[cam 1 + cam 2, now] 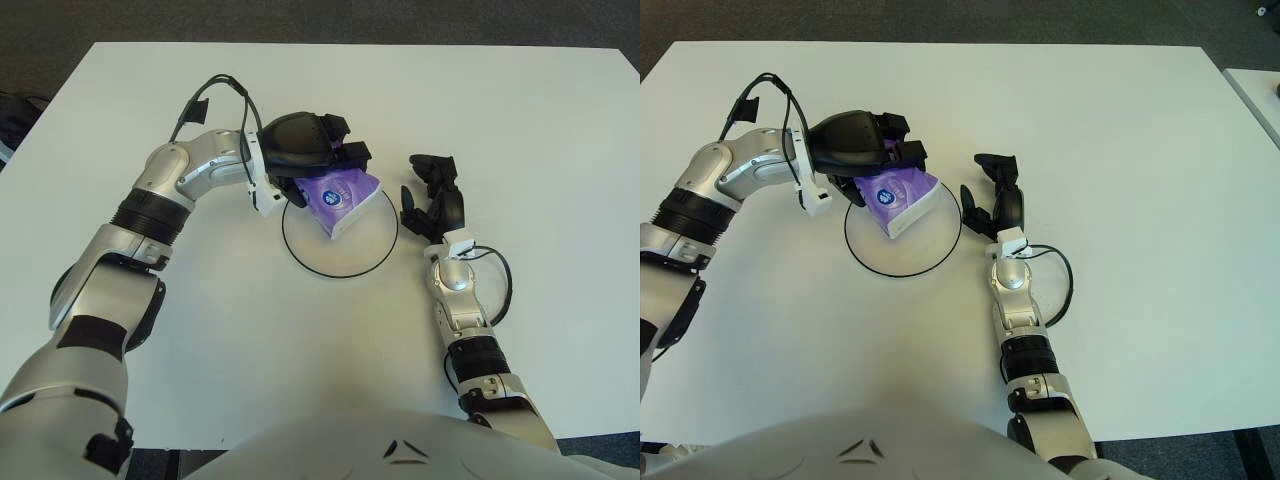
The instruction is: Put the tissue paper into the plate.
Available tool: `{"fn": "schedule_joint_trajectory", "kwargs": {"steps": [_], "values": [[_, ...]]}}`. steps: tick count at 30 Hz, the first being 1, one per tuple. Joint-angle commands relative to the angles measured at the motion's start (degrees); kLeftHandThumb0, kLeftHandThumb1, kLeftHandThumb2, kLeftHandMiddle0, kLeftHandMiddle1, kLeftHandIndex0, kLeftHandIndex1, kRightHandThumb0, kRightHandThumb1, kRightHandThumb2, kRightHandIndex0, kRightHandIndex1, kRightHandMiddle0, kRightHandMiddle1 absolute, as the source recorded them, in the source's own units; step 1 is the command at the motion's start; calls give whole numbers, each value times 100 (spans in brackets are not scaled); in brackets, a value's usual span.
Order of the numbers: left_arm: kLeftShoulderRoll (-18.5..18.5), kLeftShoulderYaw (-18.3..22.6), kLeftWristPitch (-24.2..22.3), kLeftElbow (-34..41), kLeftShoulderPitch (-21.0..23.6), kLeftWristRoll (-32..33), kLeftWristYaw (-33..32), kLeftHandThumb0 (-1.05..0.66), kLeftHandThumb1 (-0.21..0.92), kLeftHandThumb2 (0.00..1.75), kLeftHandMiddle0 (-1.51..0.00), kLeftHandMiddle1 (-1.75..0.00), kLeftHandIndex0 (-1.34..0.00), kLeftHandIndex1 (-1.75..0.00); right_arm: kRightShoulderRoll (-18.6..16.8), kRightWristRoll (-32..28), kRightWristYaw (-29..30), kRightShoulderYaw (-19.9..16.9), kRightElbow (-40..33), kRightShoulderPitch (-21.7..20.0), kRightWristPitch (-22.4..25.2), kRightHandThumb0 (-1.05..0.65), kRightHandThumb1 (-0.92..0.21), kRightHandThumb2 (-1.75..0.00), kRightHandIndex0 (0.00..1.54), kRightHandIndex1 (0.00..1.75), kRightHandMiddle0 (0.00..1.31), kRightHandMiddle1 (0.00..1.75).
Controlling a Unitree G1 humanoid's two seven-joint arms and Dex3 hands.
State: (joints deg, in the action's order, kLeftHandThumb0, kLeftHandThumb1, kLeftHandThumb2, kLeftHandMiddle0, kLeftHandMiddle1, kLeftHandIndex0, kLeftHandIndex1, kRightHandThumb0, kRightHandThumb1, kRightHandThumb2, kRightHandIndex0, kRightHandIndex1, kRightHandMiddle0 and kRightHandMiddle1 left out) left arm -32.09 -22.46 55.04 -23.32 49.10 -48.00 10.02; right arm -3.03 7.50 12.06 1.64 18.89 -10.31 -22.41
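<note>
My left hand [325, 160] is shut on a purple and white tissue pack [345, 200] and holds it tilted over the upper part of the plate [330, 265], a white disc with a thin black rim. The pack's lower corner is close to the plate's surface; I cannot tell if it touches. The pack also shows in the right eye view [902, 199]. My right hand [432, 195] shows just right of the plate's rim, fingers spread and holding nothing.
The white table [520, 120] spreads all around the plate. Dark floor runs past its far edge. A black cable [215, 95] loops over my left wrist and another [495, 285] beside my right forearm.
</note>
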Motion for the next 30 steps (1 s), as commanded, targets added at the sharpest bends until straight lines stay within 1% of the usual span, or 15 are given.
{"fn": "schedule_joint_trajectory", "kwargs": {"steps": [1,7,11,13,14,15,16,17,19,20,21,23,24,27,30], "values": [[-24,-20,48,-43,103,-94,-289,-47,31,132,-115,-175,-61,-175,-2,-4,-5,-30,849,676,360,-57,-73,-76,34,80,5,126],[114,-4,224,-432,118,-353,-1269,-46,33,130,-113,-175,-60,-175,0,-10,0,-40,881,659,328,-57,-73,-76,34,80,6,127],[189,-15,433,-711,159,-296,-1701,-44,43,117,-102,-175,-52,-175,2,-12,3,-45,906,645,315,-57,-73,-76,35,80,6,127],[197,-46,505,-816,195,-271,-1780,-43,51,107,-86,-175,-46,-175,2,-11,5,-46,914,640,314,-57,-73,-77,35,80,6,127],[195,-72,539,-881,216,-227,-1736,-43,52,105,-83,-175,-45,-175,3,-9,7,-46,918,638,314,-57,-73,-77,35,80,6,127],[184,-116,544,-946,238,-111,-1536,-42,57,98,-72,-175,-42,-175,3,-5,11,-46,920,636,313,-57,-73,-77,35,80,6,127],[177,-147,550,-998,257,-28,-1392,-58,70,86,-46,-165,-27,-167,3,-2,14,-46,922,634,313,-57,-73,-77,34,80,6,127],[169,-194,556,-1066,278,110,-1166,-70,78,78,-29,-151,-17,-157,3,1,18,-45,921,634,315,-57,-73,-77,34,79,6,127],[159,-267,572,-1179,317,348,-814,-81,85,73,-15,-130,-9,-141,-2,7,30,-45,924,624,331,-57,-73,-77,34,79,6,127],[156,-296,578,-1222,331,465,-653,-88,87,76,-10,-112,-6,-127,-4,9,36,-44,924,620,339,-58,-73,-77,33,78,7,127],[151,-328,589,-1269,338,608,-470,-91,88,77,-8,-105,-4,-123,-6,16,47,-44,921,617,354,-58,-73,-77,33,78,7,127],[143,-357,604,-1320,343,813,-215,-99,91,85,-5,-78,-2,-102,-5,31,66,-41,922,613,367,-58,-74,-76,33,78,8,128],[141,-362,607,-1332,344,893,-119,-101,91,88,-4,-68,-1,-95,-4,37,73,-40,925,610,368,-58,-74,-76,33,78,8,128],[132,-346,588,-1349,332,1112,145,-104,92,92,-3,-52,0,-83,11,77,114,-27,940,605,348,-59,-74,-76,33,78,8,129],[141,-315,551,-1352,310,1278,356,-104,92,94,-2,-43,0,-75,27,110,147,-11,951,602,334,-59,-75,-75,34,79,8,129]]}}
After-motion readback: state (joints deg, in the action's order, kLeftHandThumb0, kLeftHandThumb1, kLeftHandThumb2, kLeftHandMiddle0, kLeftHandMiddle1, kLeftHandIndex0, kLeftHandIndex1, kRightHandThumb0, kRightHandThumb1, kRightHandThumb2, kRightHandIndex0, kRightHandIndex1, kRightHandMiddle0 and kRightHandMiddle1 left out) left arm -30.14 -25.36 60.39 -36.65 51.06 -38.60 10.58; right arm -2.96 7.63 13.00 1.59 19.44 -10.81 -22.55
